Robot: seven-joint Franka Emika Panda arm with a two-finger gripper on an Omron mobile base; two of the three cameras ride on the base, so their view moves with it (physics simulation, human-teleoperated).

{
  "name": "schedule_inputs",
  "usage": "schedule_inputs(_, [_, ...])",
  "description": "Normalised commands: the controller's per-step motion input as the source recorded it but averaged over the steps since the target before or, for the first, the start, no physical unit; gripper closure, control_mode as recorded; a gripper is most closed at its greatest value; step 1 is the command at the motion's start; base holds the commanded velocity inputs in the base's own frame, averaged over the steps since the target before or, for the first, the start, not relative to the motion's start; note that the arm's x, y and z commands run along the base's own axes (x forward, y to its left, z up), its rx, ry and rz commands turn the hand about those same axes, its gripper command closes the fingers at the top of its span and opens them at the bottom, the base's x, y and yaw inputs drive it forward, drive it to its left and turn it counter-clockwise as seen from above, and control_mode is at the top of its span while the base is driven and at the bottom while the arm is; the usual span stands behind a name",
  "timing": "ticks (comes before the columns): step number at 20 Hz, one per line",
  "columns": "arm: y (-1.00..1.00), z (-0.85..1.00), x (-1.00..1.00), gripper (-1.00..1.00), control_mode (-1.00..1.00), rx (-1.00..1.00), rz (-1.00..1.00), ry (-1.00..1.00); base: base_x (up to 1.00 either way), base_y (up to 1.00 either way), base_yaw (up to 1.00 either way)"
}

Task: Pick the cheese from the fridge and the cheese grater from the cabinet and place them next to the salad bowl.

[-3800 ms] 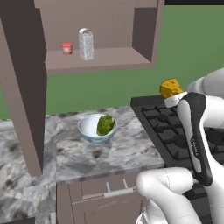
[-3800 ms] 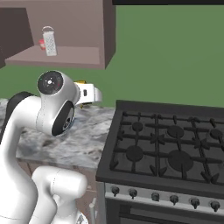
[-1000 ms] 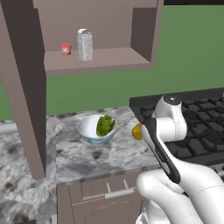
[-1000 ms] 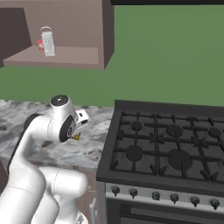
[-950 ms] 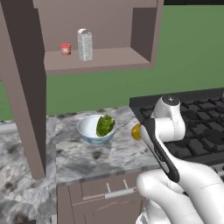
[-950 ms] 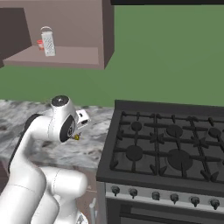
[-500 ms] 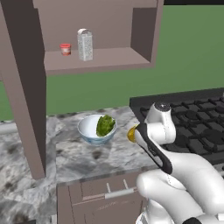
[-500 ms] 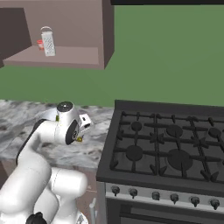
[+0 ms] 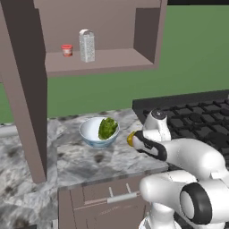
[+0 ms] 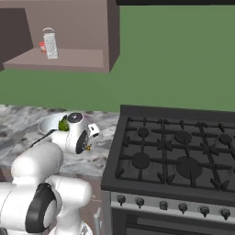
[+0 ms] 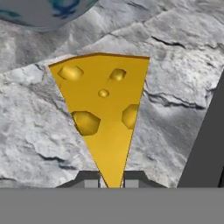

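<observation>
Lowered since the earlier frames, the end effector [image 11: 112, 180] now sits close over the marble table [image 11: 175, 78], its fingertips [image 11: 89, 179] clamped on the narrow tip of the cheese [image 11: 105, 109]; the cheese hangs just beside the bowl [image 9: 99, 130], near the stove [image 10: 179, 156]; the grater [image 9: 86, 45] stands on the cabinet [image 9: 112, 60] shelf beside a red jar [image 9: 67, 50].

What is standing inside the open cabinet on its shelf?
On the cabinet shelf stand the grater and, beside it, a small red jar. In the left base view the door leaves the shelf's left end in view, and nothing stands there.
</observation>
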Motion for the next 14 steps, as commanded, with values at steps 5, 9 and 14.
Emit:
schedule_inputs(5, [0.00, -0.32, 0.49, 1.00, -1.00, 0.00, 0.00, 0.05, 0.00, 0.00, 0.00])
schedule_inputs(9, [0.00, -0.33, 0.39, 1.00, -1.00, 0.00, 0.00, 0.06, 0.00, 0.00, 0.00])
schedule_inputs(14, [0.00, -0.34, 0.27, 1.00, -1.00, 0.00, 0.00, 0.07, 0.00, 0.00, 0.00])
